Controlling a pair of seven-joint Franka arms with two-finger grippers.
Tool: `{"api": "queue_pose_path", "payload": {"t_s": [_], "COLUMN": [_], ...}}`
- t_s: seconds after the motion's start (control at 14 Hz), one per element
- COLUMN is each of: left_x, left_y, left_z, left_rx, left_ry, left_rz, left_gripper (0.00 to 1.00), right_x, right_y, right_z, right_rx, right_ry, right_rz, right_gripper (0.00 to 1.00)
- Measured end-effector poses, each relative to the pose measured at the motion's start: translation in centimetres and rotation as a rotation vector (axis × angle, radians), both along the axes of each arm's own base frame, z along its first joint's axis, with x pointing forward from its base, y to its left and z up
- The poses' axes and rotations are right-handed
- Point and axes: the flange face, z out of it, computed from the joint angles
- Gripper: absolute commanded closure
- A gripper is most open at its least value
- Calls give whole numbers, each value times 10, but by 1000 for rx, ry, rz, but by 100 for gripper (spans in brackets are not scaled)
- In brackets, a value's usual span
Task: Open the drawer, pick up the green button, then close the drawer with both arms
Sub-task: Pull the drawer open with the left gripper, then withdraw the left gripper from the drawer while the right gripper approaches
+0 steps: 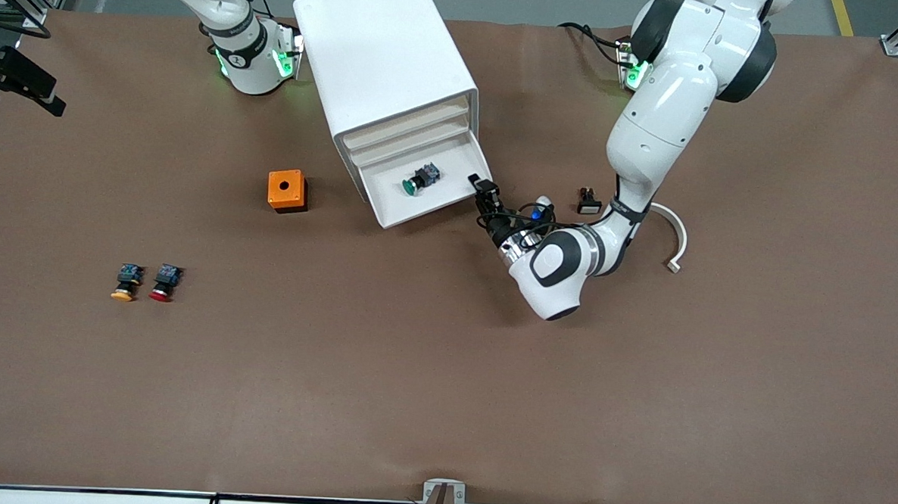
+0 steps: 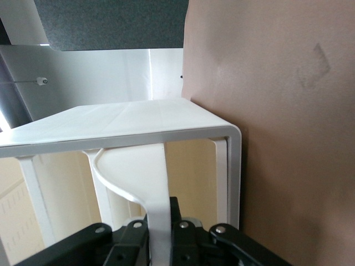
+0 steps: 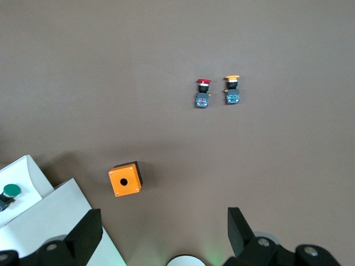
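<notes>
A: Status?
B: Drawer (image 1: 429, 183) is standing open, green button (image 1: 414, 184) lying inside; removal and closing are pending.
A: Grippers?
B: Right gripper (image 3: 161, 230) is waiting away from the cabinet (image 1: 385, 60), jaws wide and empty. Left gripper (image 1: 484, 193) is clamping the drawer's front lip; open table (image 1: 444, 373) is lying nearer the camera.

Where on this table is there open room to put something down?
Widest bare patch: the table nearer the camera than the yellow and red buttons. Also between those and the orange box. Crowded: around the open drawer, where the left end effector grips its edge.
</notes>
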Motion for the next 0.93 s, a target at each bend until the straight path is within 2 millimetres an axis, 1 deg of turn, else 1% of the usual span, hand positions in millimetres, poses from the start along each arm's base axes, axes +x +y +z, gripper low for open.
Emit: {"api": "queue_pose_path", "payload": {"t_s": [0.14, 0.22, 0.29, 0.36, 0.43, 0.57, 0.72, 0.79, 0.93], "left_x": [3, 4, 4, 4, 4, 5, 8, 13, 27], "left_y": [2, 2, 2, 2, 2, 1, 1, 2, 8], "left_z": [1, 1, 1, 1, 2, 2, 5, 8, 19], "left_rx": [-1, -3, -5, -7, -9, -13, -24, -39, -95], "left_ry": [-3, -7, -9, -11, -13, -16, -28, -43, -96], "left_rz": [6, 7, 7, 7, 7, 6, 8, 10, 22], "left_gripper": [81, 53, 41, 4, 0, 0, 0, 0, 0], "right_x": [0, 0, 0, 0, 0, 1, 5, 10, 27], "right_y": [1, 1, 0, 0, 0, 0, -1, -2, -5], "right_z": [0, 0, 1, 3, 3, 2, -4, -11, -38], "right_rx": [6, 6, 5, 5, 5, 4, 5, 5, 8], "right_ry": [-3, -4, -7, -10, -12, -11, 1, 17, 67], "right_rz": [4, 6, 6, 6, 6, 5, 4, 3, -2], "right_gripper": [0, 0, 0, 0, 0, 0, 0, 0, 0]}}
